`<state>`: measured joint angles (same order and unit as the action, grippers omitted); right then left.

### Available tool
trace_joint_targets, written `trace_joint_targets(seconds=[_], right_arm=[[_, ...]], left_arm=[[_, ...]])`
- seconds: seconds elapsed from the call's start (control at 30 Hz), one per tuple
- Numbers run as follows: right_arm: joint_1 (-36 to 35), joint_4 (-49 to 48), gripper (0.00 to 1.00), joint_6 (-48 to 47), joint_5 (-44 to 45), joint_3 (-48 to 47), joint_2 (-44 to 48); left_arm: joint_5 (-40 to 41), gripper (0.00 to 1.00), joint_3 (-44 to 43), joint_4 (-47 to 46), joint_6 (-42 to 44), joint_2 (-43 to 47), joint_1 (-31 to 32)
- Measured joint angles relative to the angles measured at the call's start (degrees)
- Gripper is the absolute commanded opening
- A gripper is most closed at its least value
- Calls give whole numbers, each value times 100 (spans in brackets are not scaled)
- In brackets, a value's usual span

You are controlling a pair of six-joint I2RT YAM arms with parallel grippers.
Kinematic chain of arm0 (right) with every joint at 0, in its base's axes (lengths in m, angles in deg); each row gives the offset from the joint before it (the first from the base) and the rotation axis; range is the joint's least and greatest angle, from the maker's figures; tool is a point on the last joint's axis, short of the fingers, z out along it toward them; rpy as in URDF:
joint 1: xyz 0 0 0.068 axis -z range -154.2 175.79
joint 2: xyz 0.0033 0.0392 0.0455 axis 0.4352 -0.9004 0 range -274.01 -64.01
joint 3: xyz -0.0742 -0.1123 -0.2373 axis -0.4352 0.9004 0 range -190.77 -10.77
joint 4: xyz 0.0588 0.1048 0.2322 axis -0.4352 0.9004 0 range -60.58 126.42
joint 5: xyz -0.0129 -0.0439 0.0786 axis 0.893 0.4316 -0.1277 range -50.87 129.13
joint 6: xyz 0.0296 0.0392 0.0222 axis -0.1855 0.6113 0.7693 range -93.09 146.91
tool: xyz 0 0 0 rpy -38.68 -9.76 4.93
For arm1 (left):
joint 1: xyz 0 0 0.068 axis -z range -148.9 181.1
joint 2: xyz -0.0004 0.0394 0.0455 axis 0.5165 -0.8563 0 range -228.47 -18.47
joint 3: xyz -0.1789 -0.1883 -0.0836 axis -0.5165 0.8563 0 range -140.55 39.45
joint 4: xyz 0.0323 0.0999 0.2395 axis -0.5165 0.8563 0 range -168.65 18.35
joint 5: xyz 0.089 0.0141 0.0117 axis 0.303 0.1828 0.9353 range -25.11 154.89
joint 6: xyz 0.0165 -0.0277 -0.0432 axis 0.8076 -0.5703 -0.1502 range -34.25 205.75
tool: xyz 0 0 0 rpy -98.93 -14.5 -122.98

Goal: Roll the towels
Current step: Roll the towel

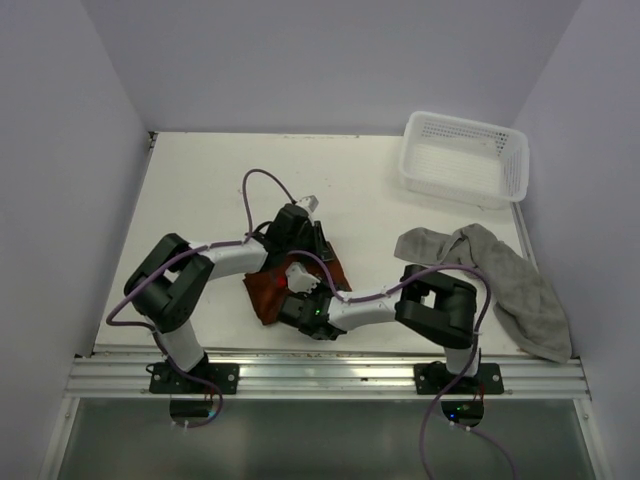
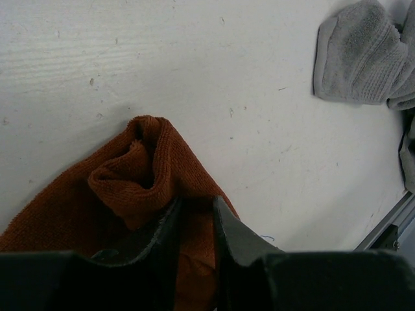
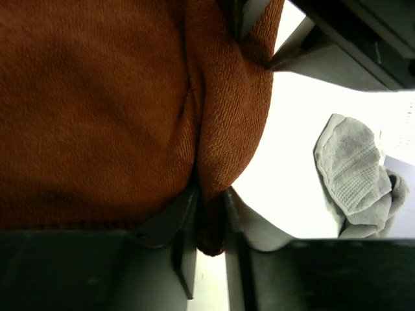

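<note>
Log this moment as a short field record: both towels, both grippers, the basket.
rust-brown towel: near middle of the table, bunched, one end partly curled, no finished roll
grey towel: right side, crumpled, unrolled, apart from the rust one
left gripper: jaws narrow, rust cloth in the gap
right gripper: jaws pinching a fold of the rust-brown towel
basket: white mesh, far right corner, holds neither towel

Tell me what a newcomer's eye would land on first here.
Near the middle of the table, the left pincer and right pincer nip a bunched rust-brown towel between them. To the right, a grey towel sprawls unrolled toward the edge, and a white mesh basket sits in the far right corner.
</note>
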<state>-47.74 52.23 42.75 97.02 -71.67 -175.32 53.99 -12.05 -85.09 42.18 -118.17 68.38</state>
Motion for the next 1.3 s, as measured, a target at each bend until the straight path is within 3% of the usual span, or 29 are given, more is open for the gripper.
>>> trace_joint_targets(seconds=[0.17, 0.33, 0.63, 0.83, 0.97, 1.3], right_arm=[[26, -4, 41, 26, -387, 319, 415], [142, -66, 47, 236, -841, 581, 925], [125, -798, 51, 721, -1478, 752, 2446], [256, -1016, 51, 874, -1779, 938, 2782], [671, -1185, 48, 1141, -2284, 1436, 3126], [1976, -1989, 50, 1980, -3755, 2402, 3834]], left_arm=[[28, 28, 0, -26, 28, -24, 44], [50, 27, 15, -57, 33, -87, 68], [57, 27, 83, -249, 31, -229, 24], [57, 27, 90, -258, 31, -232, 24], [59, 27, 90, -256, 33, -232, 24], [61, 26, 92, -256, 61, -232, 24]])
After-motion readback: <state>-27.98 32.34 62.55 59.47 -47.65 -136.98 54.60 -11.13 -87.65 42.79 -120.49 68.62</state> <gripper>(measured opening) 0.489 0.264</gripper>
